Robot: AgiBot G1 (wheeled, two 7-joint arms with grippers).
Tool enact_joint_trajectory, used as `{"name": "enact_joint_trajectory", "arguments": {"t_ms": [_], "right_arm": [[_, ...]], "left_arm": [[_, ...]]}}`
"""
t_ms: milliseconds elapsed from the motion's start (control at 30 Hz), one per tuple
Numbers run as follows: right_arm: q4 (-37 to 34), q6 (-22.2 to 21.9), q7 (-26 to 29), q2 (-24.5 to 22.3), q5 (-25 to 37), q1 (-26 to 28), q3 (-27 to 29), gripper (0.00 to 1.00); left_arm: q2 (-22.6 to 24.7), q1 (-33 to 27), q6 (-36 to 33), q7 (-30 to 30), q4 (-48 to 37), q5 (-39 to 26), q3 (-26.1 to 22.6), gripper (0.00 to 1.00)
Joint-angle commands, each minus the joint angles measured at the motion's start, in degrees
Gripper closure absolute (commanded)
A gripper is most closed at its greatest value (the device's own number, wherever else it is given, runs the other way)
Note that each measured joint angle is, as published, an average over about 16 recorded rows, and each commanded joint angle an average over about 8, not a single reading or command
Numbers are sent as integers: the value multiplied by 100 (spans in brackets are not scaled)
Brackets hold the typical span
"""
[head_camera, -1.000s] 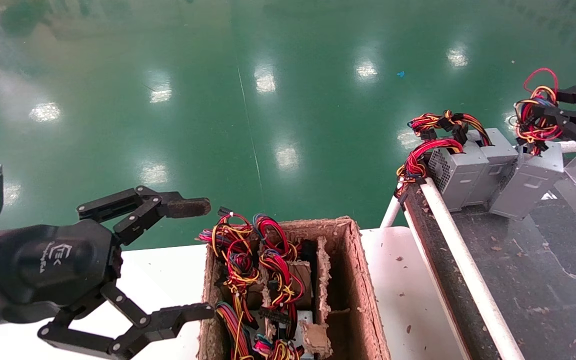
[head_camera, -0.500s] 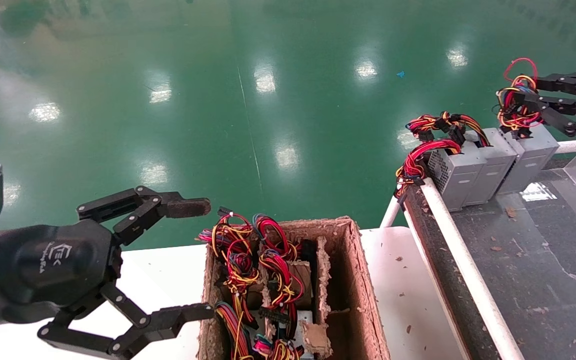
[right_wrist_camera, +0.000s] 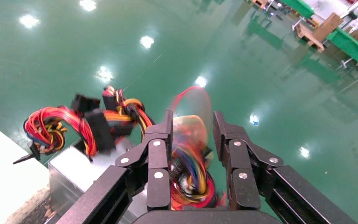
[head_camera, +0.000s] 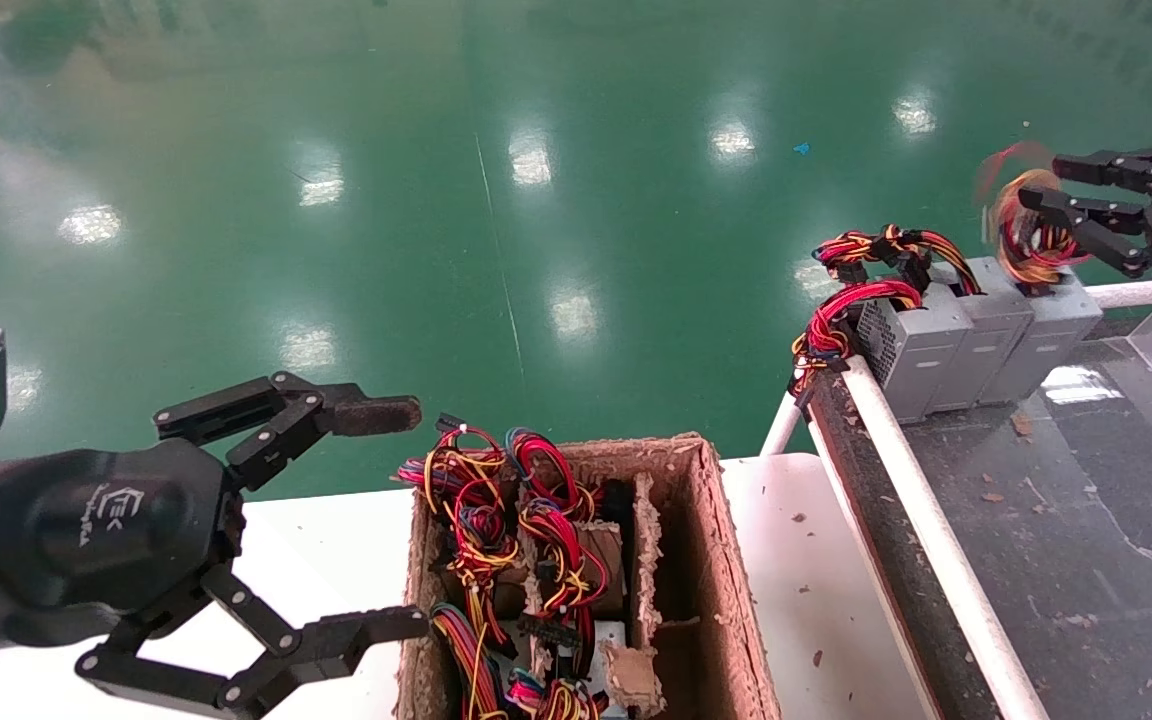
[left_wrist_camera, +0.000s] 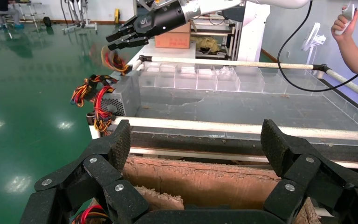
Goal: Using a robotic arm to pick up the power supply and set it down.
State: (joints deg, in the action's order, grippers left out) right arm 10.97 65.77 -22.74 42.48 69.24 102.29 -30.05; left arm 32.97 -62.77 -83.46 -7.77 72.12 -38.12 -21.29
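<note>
The power supply (head_camera: 1046, 335), a small grey metal box, stands on the conveyor's far end as the right-most of a row of three. Its coil of yellow, red and blue wires (head_camera: 1024, 232) sticks up and is blurred. My right gripper (head_camera: 1041, 182) hovers just above the box, open, its fingers either side of the coil (right_wrist_camera: 189, 163) with a gap showing. In the left wrist view the right gripper (left_wrist_camera: 117, 40) hangs over the coil (left_wrist_camera: 114, 59). My left gripper (head_camera: 386, 518) is open and empty, held at the left rim of the carton (left_wrist_camera: 205, 179).
A brown carton (head_camera: 711, 560) on the white table (head_camera: 801, 570) holds several wired supplies. Two other grey boxes (head_camera: 921, 345) with red bundles stand beside the set-down one. A white rail (head_camera: 901, 455) edges the dark conveyor. A person's hand (left_wrist_camera: 349, 25) shows far off.
My right gripper carried the tilted power supply back against the two boxes, stood it upright and opened; the wire coil now whips loose. The left arm has not moved.
</note>
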Motion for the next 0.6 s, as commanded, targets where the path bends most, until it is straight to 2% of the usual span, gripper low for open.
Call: {"name": "enact_joint_trajectory", "arguments": {"t_ms": [33, 267, 600], "right_arm": [[-82, 24, -75, 9, -27, 6, 19, 0], [-321, 177, -230, 1, -102, 29, 67, 0], [-492, 698, -245, -106, -480, 49, 311, 0]], "left_arm": [[0, 0, 0, 0, 0, 0, 0, 0], [0, 0, 0, 0, 0, 0, 0, 0], [0, 1, 1, 1, -1, 1, 0, 0]]}}
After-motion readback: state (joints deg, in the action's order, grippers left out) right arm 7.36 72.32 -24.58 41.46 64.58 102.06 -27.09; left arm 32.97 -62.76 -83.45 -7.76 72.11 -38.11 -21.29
